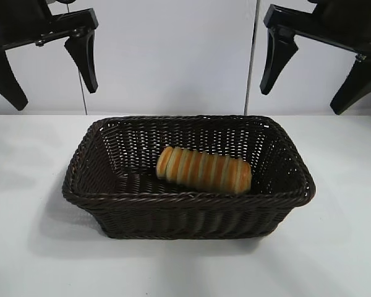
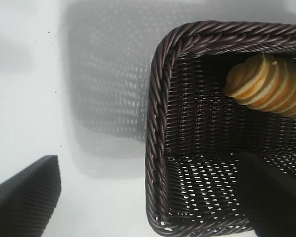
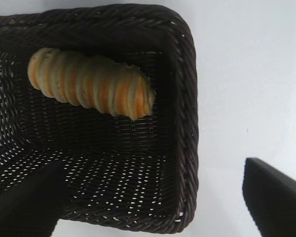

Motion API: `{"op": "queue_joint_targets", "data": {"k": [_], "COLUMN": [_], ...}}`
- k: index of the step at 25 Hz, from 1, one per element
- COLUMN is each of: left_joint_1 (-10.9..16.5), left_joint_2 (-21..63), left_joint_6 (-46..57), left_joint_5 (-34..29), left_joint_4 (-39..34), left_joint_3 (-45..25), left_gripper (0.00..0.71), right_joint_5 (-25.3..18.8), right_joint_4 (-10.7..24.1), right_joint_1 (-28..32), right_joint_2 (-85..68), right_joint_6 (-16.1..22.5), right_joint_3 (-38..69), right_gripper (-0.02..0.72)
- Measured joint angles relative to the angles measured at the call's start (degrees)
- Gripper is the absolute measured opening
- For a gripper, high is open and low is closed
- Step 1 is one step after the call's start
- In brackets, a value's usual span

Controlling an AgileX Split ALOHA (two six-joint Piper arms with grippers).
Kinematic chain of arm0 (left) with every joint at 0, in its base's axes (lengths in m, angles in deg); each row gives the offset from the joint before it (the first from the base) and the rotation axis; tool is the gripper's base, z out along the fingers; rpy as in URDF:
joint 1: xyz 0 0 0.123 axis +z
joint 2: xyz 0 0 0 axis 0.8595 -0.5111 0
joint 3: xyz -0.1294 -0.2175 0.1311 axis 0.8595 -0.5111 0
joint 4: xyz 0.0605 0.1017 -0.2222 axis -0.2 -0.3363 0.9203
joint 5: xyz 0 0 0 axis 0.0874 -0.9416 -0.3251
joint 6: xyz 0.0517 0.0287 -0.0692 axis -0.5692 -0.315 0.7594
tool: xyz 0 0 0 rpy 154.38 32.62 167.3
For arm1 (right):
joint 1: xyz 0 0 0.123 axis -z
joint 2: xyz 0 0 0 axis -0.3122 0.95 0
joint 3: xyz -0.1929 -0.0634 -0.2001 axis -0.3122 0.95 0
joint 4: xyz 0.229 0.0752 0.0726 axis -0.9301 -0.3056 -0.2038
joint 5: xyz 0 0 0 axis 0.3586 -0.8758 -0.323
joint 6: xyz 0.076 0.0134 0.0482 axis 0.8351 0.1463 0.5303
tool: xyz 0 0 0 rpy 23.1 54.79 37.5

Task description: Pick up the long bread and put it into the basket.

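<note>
Left pincer [image 1: 48, 67] hangs high at approx 10 o'clock in the exterior view, well above the worktop [image 1: 31, 247], fingers spread wide apart, released, gripping nothing and touching nothing. Right pincer [image 1: 318, 71] mirrors it at approx 2 o'clock, also spread wide, released, nothing between its fingers. In the left wrist view one dark finger [image 2: 24, 197] sits over bare worktop and the other over the basket's corner; in the right wrist view likewise, one finger [image 3: 276, 202] over worktop, the other over the basket floor. The long bread [image 1: 204, 170] lies on its side inside the basket [image 1: 191, 216], slightly right of centre, one end pointing toward approx 10 o'clock, the other toward 4 o'clock, near the right-hand wall. Basket stands centred on the white worktop, w/ both pincers well apart from it. No brand, label or readable writing shows on bread, basket or pincers.
</note>
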Motion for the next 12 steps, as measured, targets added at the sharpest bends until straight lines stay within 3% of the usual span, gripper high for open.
{"op": "queue_joint_targets", "data": {"k": [12], "left_joint_1": [0.0], "left_joint_2": [0.0], "left_joint_6": [0.0], "left_joint_5": [-0.05], "left_joint_4": [0.0], "left_joint_3": [0.0], "left_gripper": [0.694], "right_joint_5": [0.11], "right_joint_4": [-0.42], "right_joint_1": [-0.18], "right_joint_2": [0.0], "right_joint_6": [0.19], "right_joint_3": [0.0], "right_gripper": [0.695]}}
